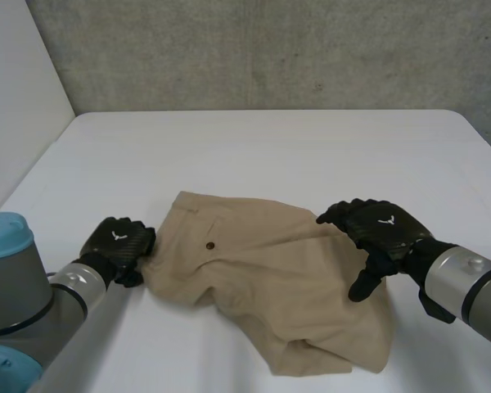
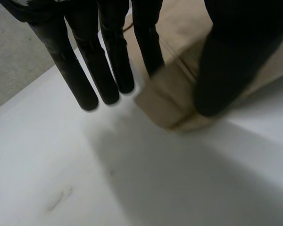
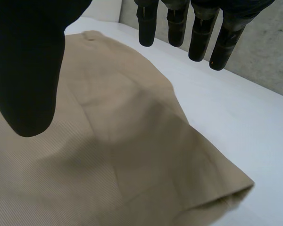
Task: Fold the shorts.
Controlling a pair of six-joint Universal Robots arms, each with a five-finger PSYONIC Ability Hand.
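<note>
– Head view, nearest us: the shorts (image 1: 270,278) lie rumpled on the table (image 1: 254,147), one leg end bunched toward our side. Where do we have them?
– Our left hand (image 1: 119,241) is at their left corner. In the left wrist view one of the fingers (image 2: 148,47) and the thumb (image 2: 226,70) pinch that corner. The other fingers stand straight, off the cloth.
– Why there?
– We judge it anchors the corner, so we can lift it or pull it flat.
– And our right hand (image 1: 380,229)?
– It hangs wide over the right edge and holds nothing. In the right wrist view its fingers are straight, the thumb is well apart, and the cloth lies under the palm, untouched as far as we can see.
– So the fold?
– Not yet made, we think. Beyond both hands the far edge lies flatter, ready to be brought over.
</note>
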